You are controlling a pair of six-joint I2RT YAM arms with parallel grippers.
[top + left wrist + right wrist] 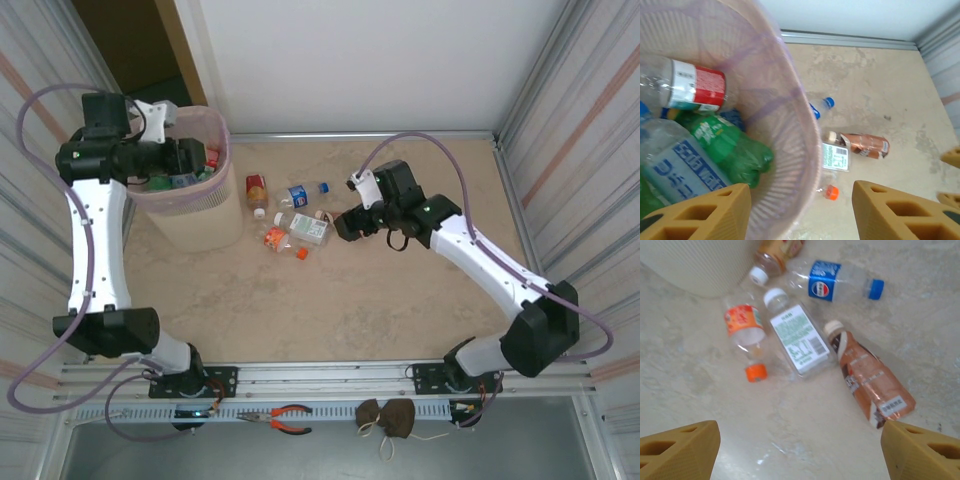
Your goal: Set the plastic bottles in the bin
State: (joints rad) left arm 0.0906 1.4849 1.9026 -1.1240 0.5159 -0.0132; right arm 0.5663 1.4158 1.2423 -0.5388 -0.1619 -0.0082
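Left claw [800,195]: released and empty, hanging over the bin [807,125] mouth, where a drop would land inside.
Right claw [799,440]: released, above loose plastic bottles [800,340], likely lining up a pick.
Bottles: several inside the bin, five on the tabletop [715,390] beside it.

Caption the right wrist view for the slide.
Right gripper, open, above five plastic bottles lying on the table beside the bin.
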